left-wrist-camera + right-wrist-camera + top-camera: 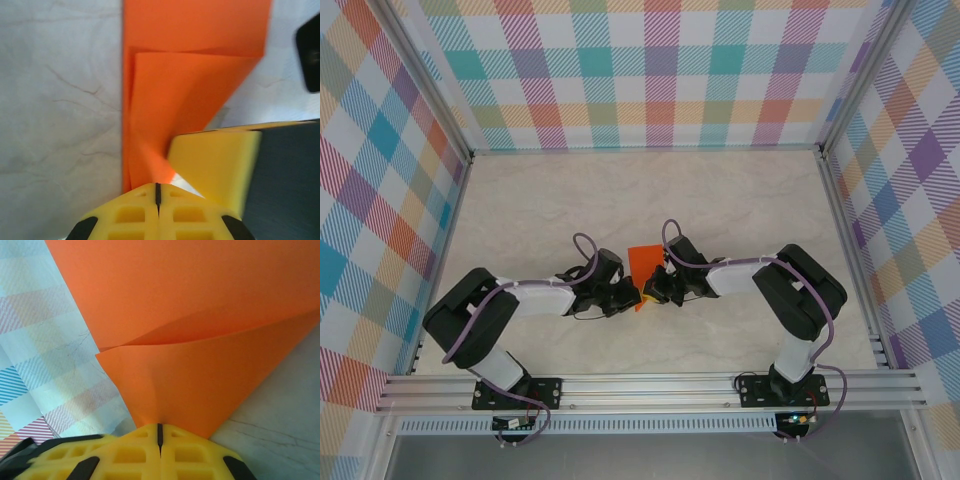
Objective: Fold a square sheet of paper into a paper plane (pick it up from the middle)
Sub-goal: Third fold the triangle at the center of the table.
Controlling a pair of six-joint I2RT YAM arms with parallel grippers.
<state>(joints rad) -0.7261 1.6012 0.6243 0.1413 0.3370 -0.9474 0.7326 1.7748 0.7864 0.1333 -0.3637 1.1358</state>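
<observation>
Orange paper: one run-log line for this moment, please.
orange paper: partly folded | left gripper: shut on paper | right gripper: shut on paper

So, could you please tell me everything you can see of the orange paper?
The orange paper is thin, plain, bright and matte. It is already partly folded: one flap lies over the rest along a slanted crease, narrowing towards a point. Over the middle of the table, the left gripper and the right gripper are each shut on its narrow end from opposite sides.
</observation>
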